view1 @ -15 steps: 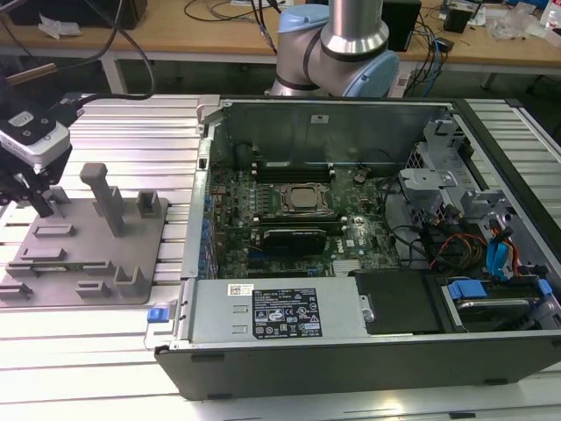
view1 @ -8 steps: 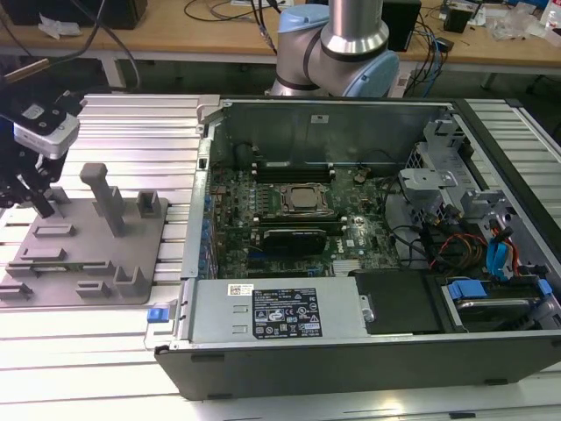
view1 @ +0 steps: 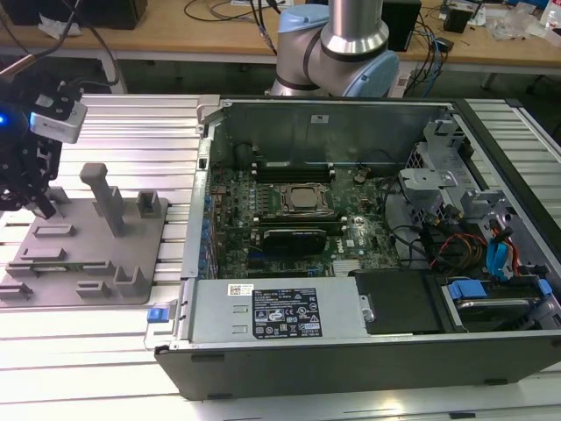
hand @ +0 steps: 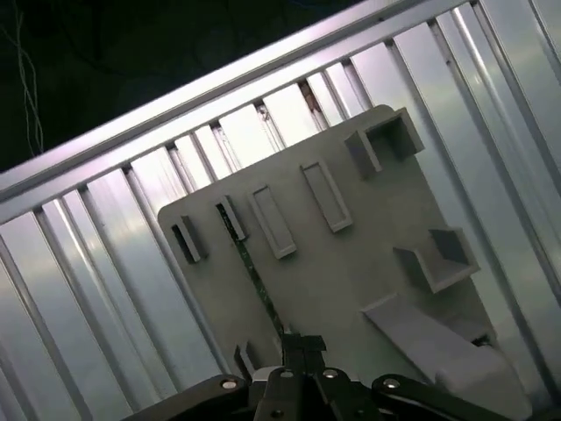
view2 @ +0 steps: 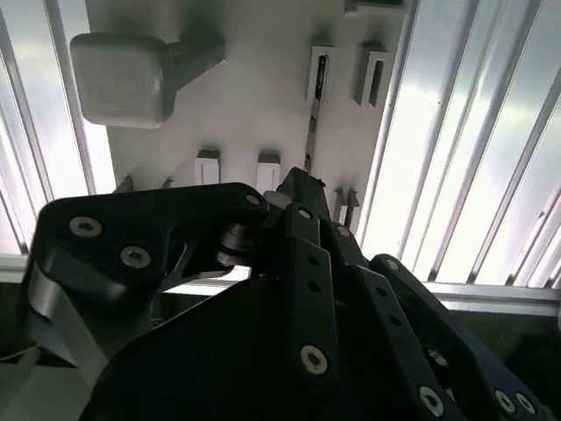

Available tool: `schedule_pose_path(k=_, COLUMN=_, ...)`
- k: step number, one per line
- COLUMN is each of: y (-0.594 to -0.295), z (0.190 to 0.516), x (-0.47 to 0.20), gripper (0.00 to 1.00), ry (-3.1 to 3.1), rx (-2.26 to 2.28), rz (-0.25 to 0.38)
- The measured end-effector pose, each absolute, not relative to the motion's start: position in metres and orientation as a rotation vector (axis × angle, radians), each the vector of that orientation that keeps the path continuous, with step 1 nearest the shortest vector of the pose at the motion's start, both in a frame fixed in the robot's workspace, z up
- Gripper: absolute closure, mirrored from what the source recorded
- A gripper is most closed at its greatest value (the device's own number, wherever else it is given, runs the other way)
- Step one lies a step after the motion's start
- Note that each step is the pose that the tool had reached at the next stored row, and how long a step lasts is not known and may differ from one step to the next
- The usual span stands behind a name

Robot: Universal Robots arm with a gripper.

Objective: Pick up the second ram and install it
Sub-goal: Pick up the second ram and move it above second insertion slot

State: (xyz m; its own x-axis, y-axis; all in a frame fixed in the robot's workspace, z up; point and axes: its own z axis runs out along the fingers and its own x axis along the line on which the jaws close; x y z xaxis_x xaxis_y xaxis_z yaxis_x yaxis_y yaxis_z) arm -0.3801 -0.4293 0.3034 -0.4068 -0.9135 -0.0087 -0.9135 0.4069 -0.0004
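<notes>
Over the grey holder tray, your gripper is hovering, jaws seemingly pressed together, near the second ram, which is standing edge-on, ready for pinching.

Grey tray at the exterior view's left: matt moulded plastic. Beneath it the surface, ribbed bare metal, throwing glare. Computer case: dull, dark painted sheet metal. Ram stick: thin green circuit board, no shine. Arm: polished metal tube, glossy blue caps.
</notes>
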Motion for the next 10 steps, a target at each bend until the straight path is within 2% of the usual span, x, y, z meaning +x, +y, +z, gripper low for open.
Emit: schedule_pose_path(k=10, y=-0.4293, z=0.2987, x=-0.3801, gripper=0.92, ry=2.309, rx=-2.123, rz=0.007)
